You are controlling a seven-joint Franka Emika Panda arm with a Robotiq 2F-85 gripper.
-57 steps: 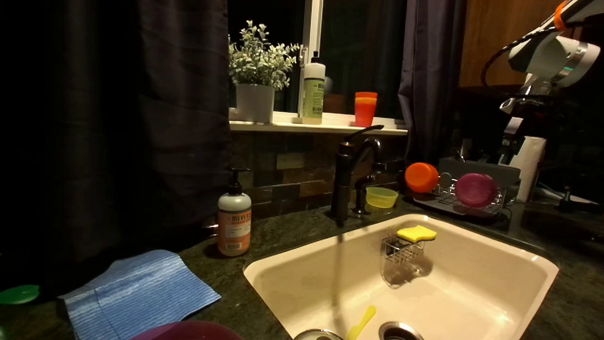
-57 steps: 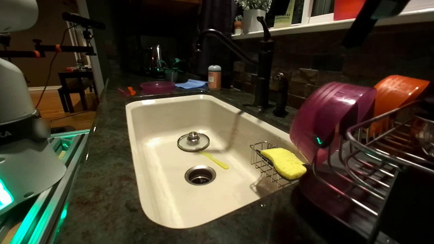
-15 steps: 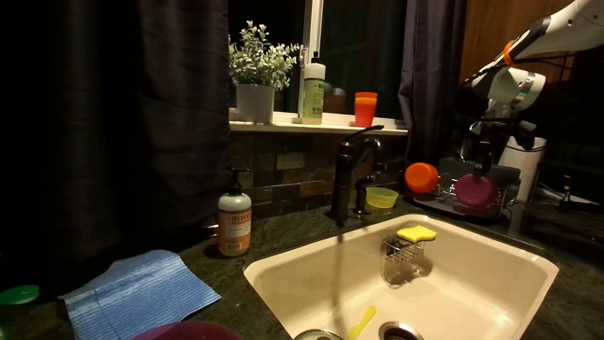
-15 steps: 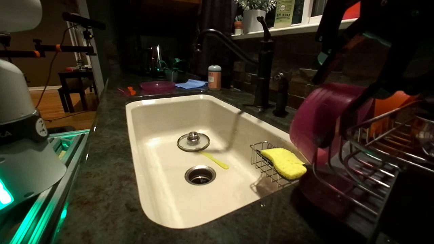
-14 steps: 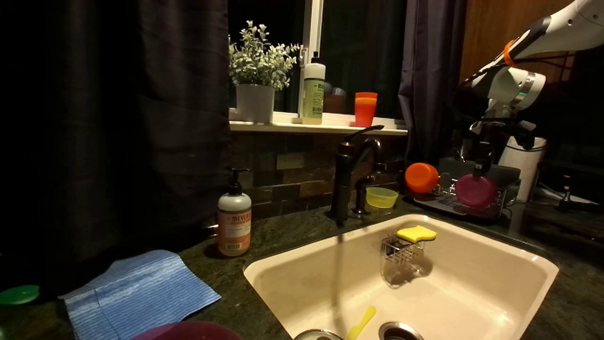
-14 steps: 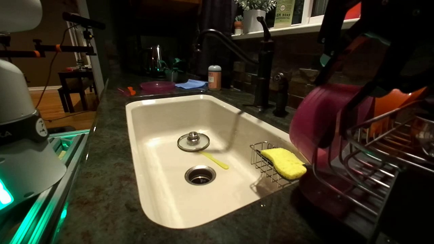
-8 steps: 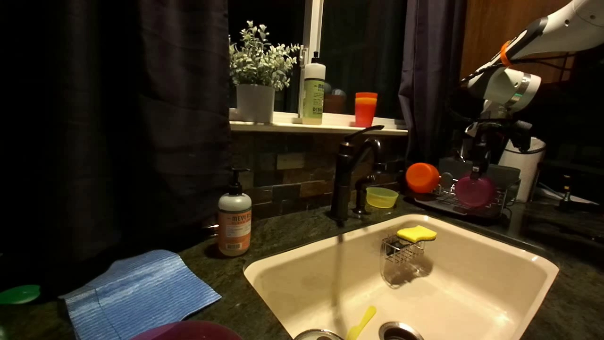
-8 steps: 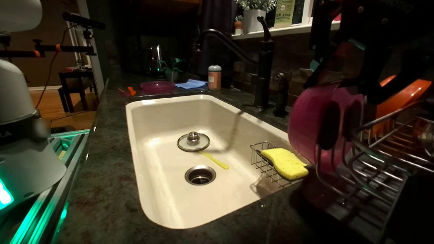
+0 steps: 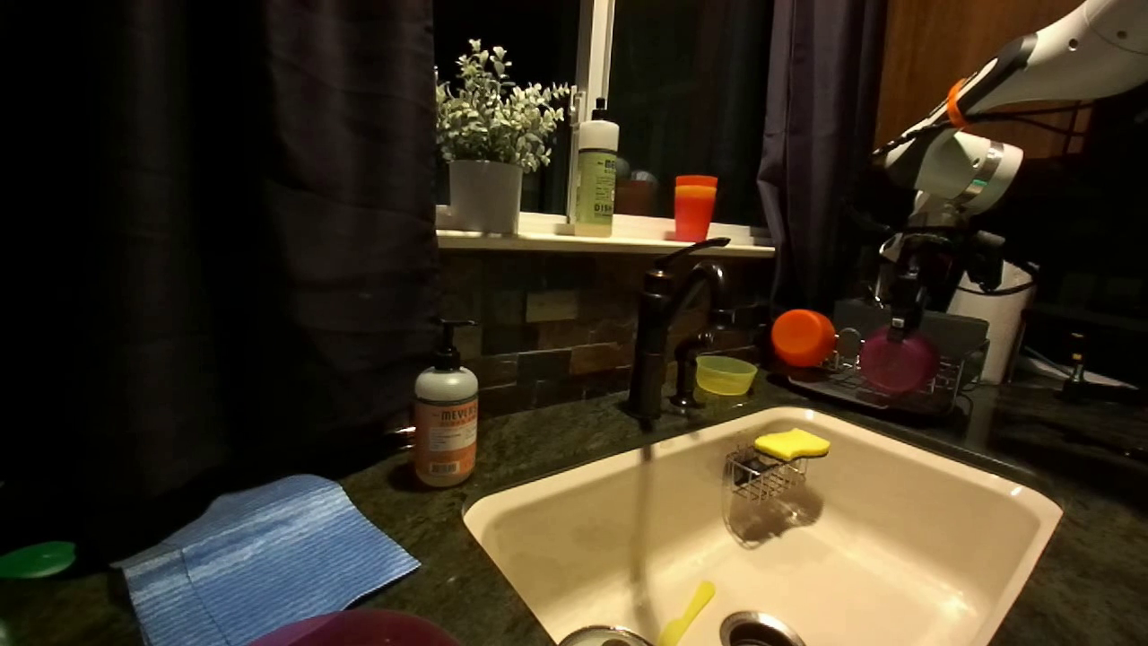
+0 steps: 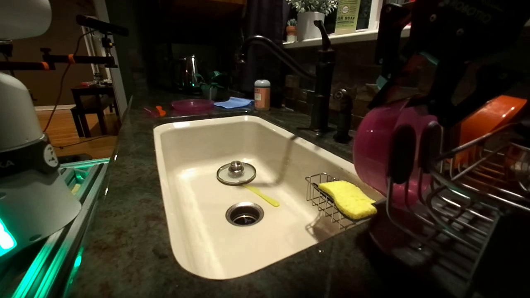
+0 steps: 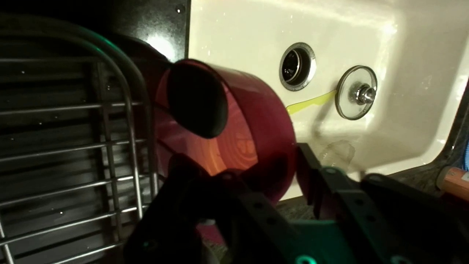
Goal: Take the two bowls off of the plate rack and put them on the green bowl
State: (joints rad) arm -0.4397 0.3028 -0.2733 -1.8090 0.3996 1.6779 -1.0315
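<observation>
Your surface [image 10: 124, 207] wraps the sink [image 10: 203, 240]; the plate rack [image 11: 73, 148] sits on that surface, just beside the sink. The magenta bowl [image 9: 899, 366] is on edge in the rack, base toward the sink; the orange bowl [image 9: 804, 338] is on edge there too, further along and untouched, so neither transfer is done. The green bowl [image 9: 726, 375] sits upright on the surface near the rack. Handling, my guess: light, fairly stiff plastic with slight give, glossy enough to slip or swivel, unlikely to break. Hold each by the upper wall near the rim, one finger inside, one outside; a deeper bite fights rotation. Your fingers [image 11: 310, 179] are mostly closed, modest gap, astride the magenta bowl's upper part; reads as a grip, though the mouth-side contact is hidden. A dark oval tab [image 11: 198, 99], apparently part of the rack, covers some of the mouth: lift straight up before swinging away, or it may snag.
</observation>
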